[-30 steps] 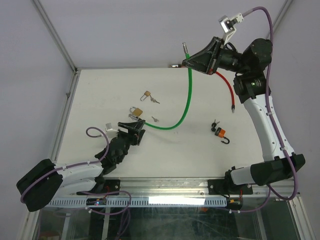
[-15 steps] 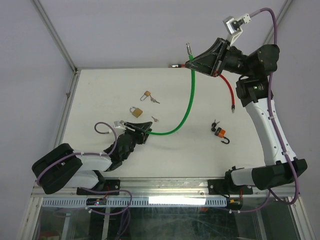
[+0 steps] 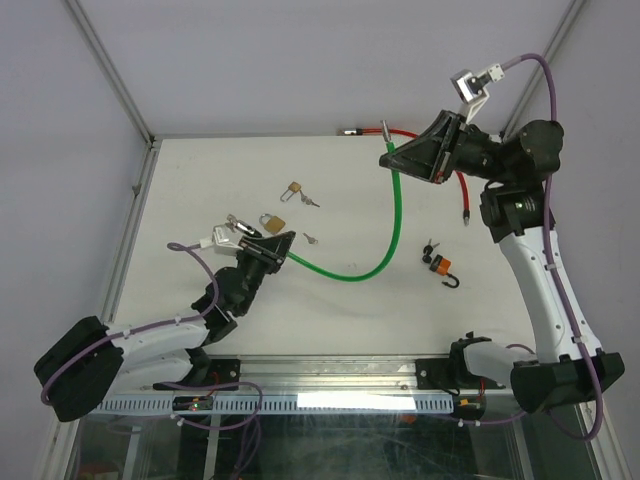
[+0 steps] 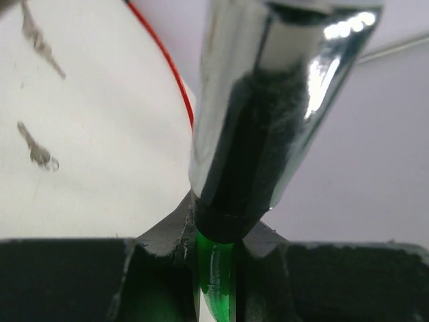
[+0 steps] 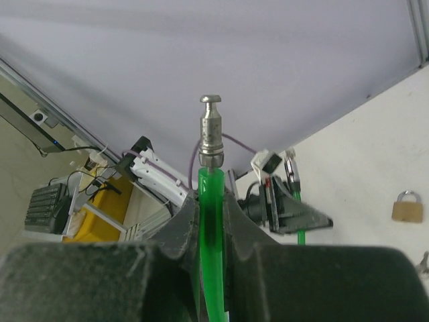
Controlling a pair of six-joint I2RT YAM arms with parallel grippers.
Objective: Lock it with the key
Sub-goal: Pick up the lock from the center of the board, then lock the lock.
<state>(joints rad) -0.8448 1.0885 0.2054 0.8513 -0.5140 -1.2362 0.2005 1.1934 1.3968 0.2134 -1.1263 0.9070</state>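
My left jaws clamp the green cable just under its barrel, my right jaws just under its pin. The ends are well apart; joining and keying remain, I judge.

green cable arcs across ctr, padlocks L, orange lock R

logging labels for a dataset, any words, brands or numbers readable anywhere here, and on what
No text can be read in any view.
Nearer brass padlock and farther brass padlock: any brand is too small to read.
Orange padlock: too small to tell.
Metal end of the green cable: no marking shows.
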